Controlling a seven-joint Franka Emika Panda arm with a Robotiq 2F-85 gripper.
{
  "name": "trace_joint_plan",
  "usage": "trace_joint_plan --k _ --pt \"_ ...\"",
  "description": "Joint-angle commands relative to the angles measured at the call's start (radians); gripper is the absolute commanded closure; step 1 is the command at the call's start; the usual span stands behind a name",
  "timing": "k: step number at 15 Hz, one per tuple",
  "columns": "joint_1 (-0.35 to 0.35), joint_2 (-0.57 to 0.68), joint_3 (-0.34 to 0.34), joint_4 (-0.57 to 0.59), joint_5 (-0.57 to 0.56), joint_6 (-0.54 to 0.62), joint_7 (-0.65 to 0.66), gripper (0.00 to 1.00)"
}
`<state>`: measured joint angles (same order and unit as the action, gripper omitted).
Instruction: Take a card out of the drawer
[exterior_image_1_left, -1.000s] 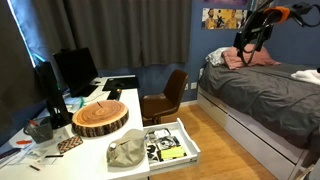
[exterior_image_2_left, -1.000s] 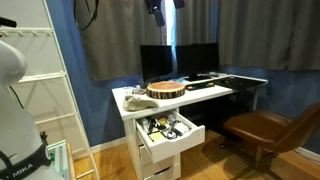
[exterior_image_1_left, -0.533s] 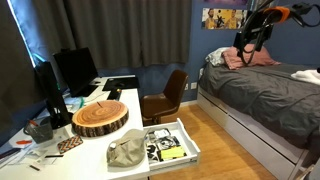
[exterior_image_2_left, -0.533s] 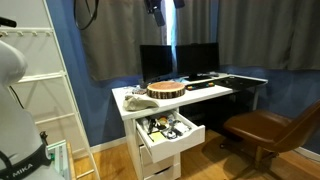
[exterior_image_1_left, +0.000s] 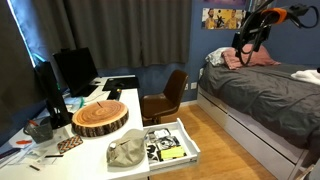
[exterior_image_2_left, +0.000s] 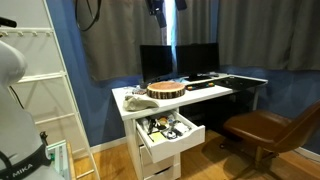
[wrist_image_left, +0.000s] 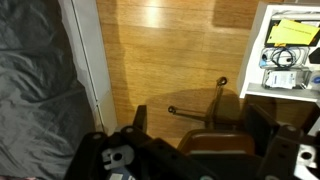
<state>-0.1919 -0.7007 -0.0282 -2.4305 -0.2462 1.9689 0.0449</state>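
Wrist view: gripper (wrist_image_left: 200, 125) fingers spread wide, camera looking down on wood floor and a brown chair (wrist_image_left: 215, 140). The drawer (wrist_image_left: 257, 50) is at upper right, pulled open and cluttered, with a flat yellow item (wrist_image_left: 290, 32) inside. In an exterior view the gripper (exterior_image_1_left: 247, 40) hangs high over the bed (exterior_image_1_left: 270, 100), well apart from the open drawer (exterior_image_1_left: 192, 140) sticking out of the white desk (exterior_image_1_left: 125, 82) near the round wood slab (exterior_image_1_left: 100, 117).
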Motion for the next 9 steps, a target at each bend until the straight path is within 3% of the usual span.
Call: trace_joint_plan --k 1,5,9 --pt "0.031 0.139 0.011 0.052 -0.002 0.061 0.035 0.0" --pt "0.083 0.274 0.039 0.088 0.026 0.113 0.05 0.0" --pt "0.13 0.407 0.105 0.148 0.017 0.128 0.17 0.0"
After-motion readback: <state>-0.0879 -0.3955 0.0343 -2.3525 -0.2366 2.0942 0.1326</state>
